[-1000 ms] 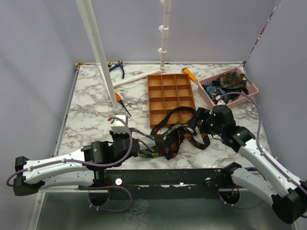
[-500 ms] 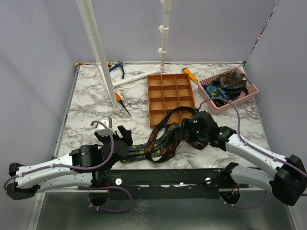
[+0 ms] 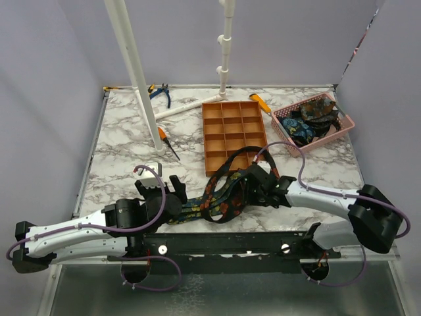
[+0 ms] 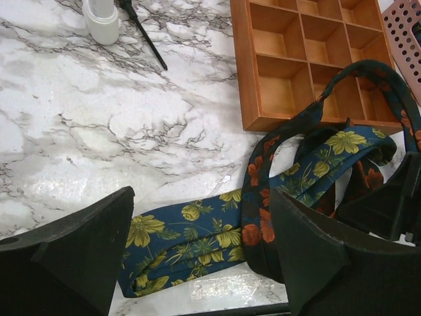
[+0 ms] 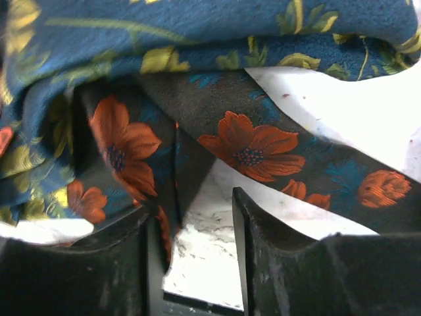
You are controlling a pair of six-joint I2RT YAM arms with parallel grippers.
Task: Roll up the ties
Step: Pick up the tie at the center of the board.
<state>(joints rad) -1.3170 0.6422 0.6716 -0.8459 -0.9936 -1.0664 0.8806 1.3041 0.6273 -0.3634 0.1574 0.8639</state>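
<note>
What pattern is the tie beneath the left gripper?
Tie: navy with yellow-gold flowers; left wrist view.

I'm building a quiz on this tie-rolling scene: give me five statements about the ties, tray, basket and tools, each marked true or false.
1. The left fingers stand wide apart, with the yellow-flowered tie lying flat between them. True.
2. The tray holds rolled ties. False: its compartments look empty; only a loop of tie overlaps its near edge.
3. The basket holds a heap of dark patterned fabric. True.
4. Near the left fingers, the red-flowered tie passes under the yellow-flowered tie. False: it crosses over it.
5. The pliers lie at the table's near edge. False: they lie at the far edge, towards the left.
</note>
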